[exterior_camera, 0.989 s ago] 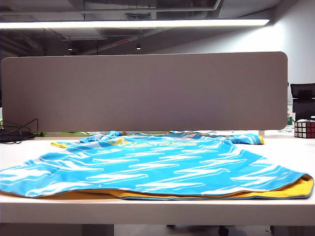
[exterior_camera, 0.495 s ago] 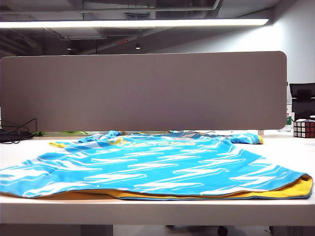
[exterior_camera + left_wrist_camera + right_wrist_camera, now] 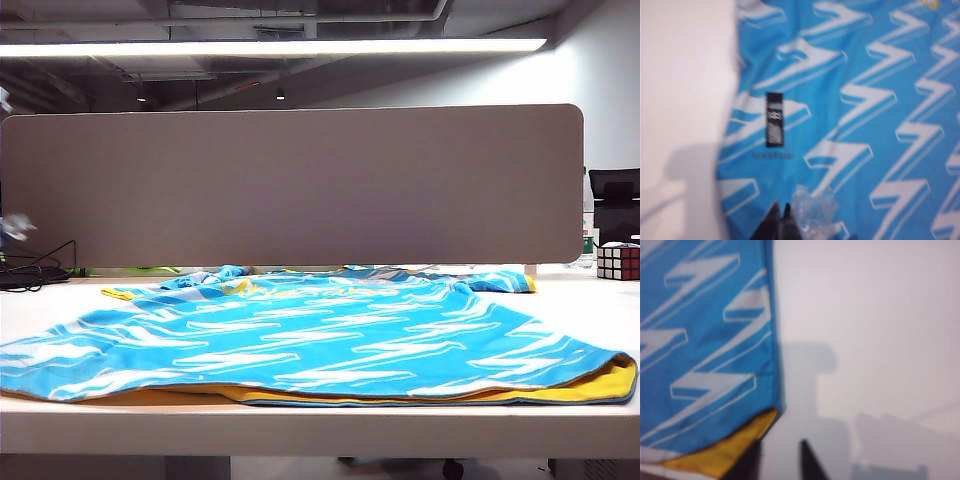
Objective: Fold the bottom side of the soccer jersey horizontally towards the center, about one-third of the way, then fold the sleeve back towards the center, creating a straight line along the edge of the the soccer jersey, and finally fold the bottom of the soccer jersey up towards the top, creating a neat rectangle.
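Soccer jersey (image 3: pixel 320 335), sky-blue shiny cloth, is light and slippery (pinch its hem (image 3: pixel 715 457)); left hand (image 3: pixel 780 212) shut empty, right hand (image 3: pixel 780 452) slightly open, empty.

Exterior view sharp, lit by ceiling strip light (image 3: pixel 275 47), slight glare there. Both wrist views soft, motion-blurred. Arm shadows fall on the pale table (image 3: pixel 880 315); soccer jersey (image 3: pixel 865 100) evenly bright, no hotspots.

A Rubik's cube (image 3: pixel 618 262) sits on the white table (image 3: pixel 60 300) before a grey partition (image 3: pixel 300 185).
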Tool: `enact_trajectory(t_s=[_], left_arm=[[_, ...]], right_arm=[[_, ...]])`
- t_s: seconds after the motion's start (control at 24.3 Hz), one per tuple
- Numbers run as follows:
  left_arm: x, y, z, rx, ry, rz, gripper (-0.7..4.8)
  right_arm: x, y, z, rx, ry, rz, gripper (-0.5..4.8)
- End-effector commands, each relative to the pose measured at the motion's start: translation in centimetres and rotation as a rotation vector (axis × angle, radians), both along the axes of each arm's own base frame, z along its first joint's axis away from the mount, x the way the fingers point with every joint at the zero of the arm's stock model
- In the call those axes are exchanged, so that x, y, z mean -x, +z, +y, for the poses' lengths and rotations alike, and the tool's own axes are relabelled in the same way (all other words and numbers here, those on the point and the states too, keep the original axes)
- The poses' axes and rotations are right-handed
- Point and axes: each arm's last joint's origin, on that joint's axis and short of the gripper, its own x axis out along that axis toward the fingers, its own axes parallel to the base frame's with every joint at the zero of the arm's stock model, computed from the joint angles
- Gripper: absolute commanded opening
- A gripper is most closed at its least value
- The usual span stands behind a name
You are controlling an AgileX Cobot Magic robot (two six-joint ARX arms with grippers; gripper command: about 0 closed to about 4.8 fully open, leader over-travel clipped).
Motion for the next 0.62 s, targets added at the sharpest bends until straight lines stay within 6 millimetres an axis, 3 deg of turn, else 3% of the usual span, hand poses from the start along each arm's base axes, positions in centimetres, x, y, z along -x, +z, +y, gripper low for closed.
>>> enact_trajectory(t_s=[0.04,0.16,0.41,0.54,0.62], left_arm=[[-1.1,-1.5,0.7,0.014,-0.021,0.095,1.58],[-1.5,-3.3,1.3,0.045,-0.020,0.195,1.95],[-1.9,-5.3,1.2,0.076,-0.067,0.288,2.52],[-1.9,-6.3,1.2,0.083,-0.070,0.351,3.12],[-2.1,-6.9,1.1,0.087,-0.073,0.372,3.12]], right_arm=[[-1.4,-1.5,0.2,-0.077,0.066,0.109,1.69],[-2.4,-3.6,0.2,-0.119,0.074,0.222,2.59],[-3.7,-5.6,0.2,-0.168,0.089,0.265,2.67],[-4.5,-6.5,0.3,-0.211,0.096,0.268,3.12],[-4.9,-7.0,0.4,-0.263,0.080,0.269,3.11]])
